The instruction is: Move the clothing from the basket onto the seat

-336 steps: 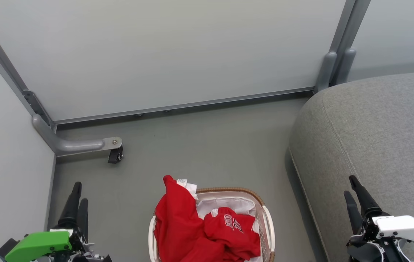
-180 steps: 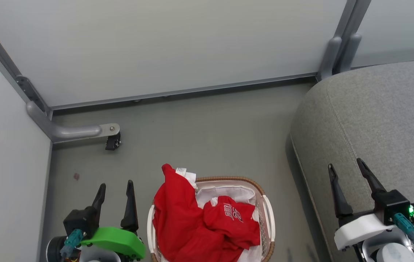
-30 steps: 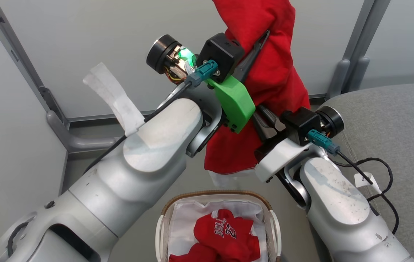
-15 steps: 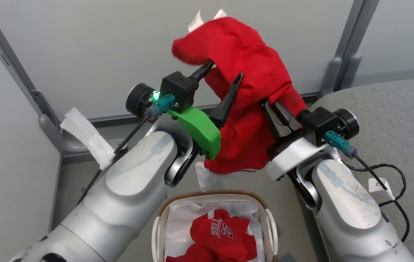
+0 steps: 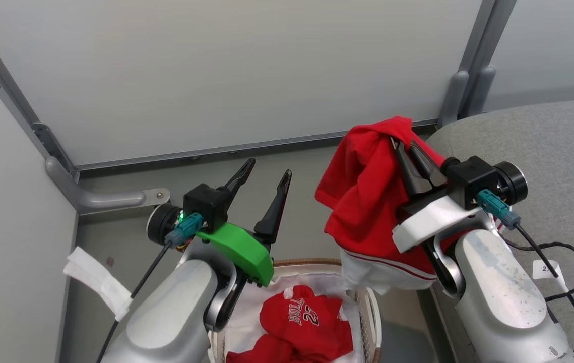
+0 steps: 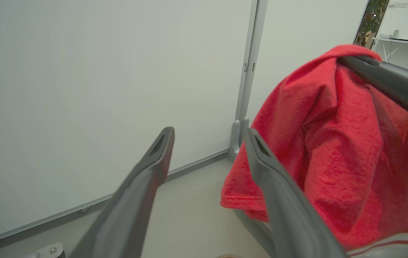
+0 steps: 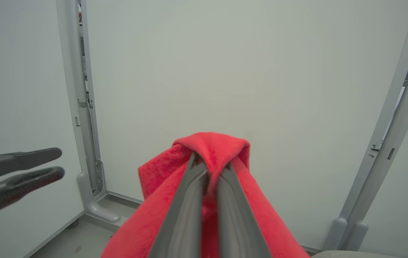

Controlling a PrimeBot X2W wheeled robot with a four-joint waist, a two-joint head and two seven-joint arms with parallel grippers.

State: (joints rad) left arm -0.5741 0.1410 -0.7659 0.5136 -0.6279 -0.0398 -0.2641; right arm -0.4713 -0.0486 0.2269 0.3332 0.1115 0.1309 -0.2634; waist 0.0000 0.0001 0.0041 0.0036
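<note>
A red garment [image 5: 367, 201] with white trim is pinched between the pressed-together fingers of the right gripper [image 5: 406, 147]. It is held in the air and hangs down from that gripper's fingertips. Its white-edged hem hangs just above the right side of the basket [image 5: 312, 262], close beside the rounded corner of the grey seat [image 5: 559, 146]; whether cloth and seat touch cannot be told.

The left gripper [image 5: 269, 169] is spread wide with nothing between its 2 fingers, and is raised over the floor [image 5: 297, 151] to the left of the garment, apart from it.

A 2nd red piece, a jersey [image 5: 299, 317] printed "BULLS 23", lies crumpled on the white liner [image 5: 246, 322] inside the basket. The basket stands on the floor between the 2 arms, near the seat.
</note>
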